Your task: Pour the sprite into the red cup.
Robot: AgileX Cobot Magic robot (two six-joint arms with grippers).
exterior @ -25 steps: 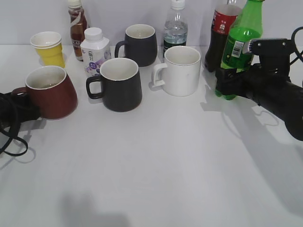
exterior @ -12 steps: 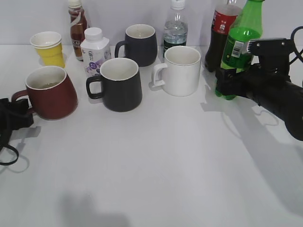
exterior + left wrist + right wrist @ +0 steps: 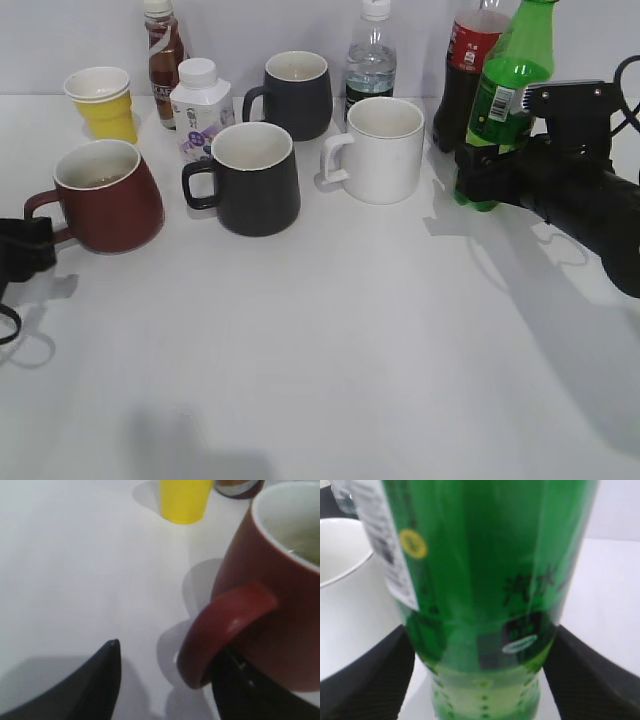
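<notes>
The sprite, a tall green bottle, stands upright at the back right beside the cola bottle. My right gripper is shut on its lower body; in the right wrist view both black fingers press the sprite on either side. The red cup stands upright at the far left, its handle pointing left, with a little pale liquid inside. My left gripper is open just left of the handle. In the left wrist view its fingers are spread, and the right one lies under the red cup's handle.
Two black mugs, a white mug, a yellow paper cup, a small white bottle, a brown drink bottle and a clear water bottle crowd the back. Bare white table lies in front.
My left gripper has drawn back to the left, away from the red cup's handle, and let it go. The right gripper and the sprite have barely moved.
</notes>
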